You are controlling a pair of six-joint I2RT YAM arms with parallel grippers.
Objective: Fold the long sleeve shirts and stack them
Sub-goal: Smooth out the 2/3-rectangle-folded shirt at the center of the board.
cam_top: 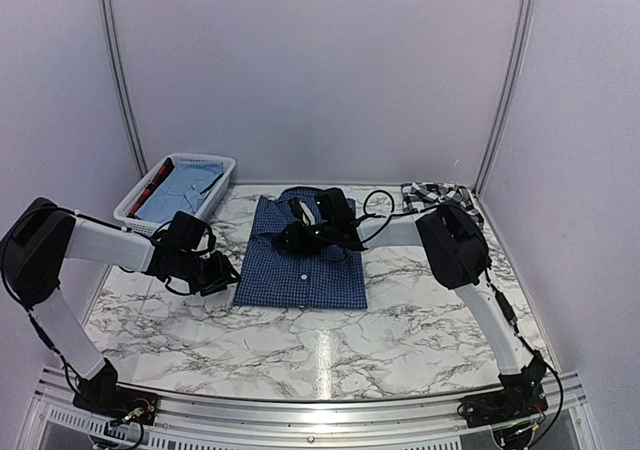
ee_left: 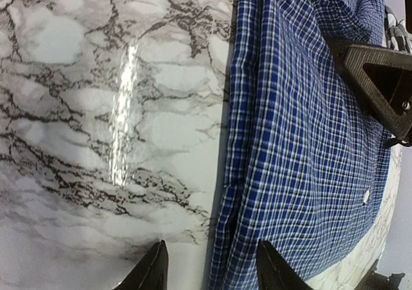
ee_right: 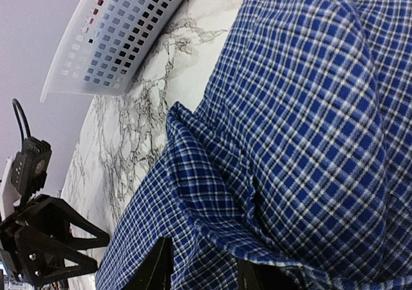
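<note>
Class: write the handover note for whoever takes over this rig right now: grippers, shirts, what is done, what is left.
Left gripper: jaws open at the blue shirt's left edge, holding nothing.
Right gripper: jaws part open over the blue shirt near its far end.
Done: blue shirt lies mid-table, roughly rectangular, nearly folded.
Plaid shirt: crumpled at the far right corner, untouched.
Left: finish the blue, fold the plaid, stack them.

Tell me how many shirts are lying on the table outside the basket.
2. The blue checked shirt lies folded mid-table; the black-and-white plaid shirt is bunched at the far right corner. Cloth in the white basket may be more.
</note>
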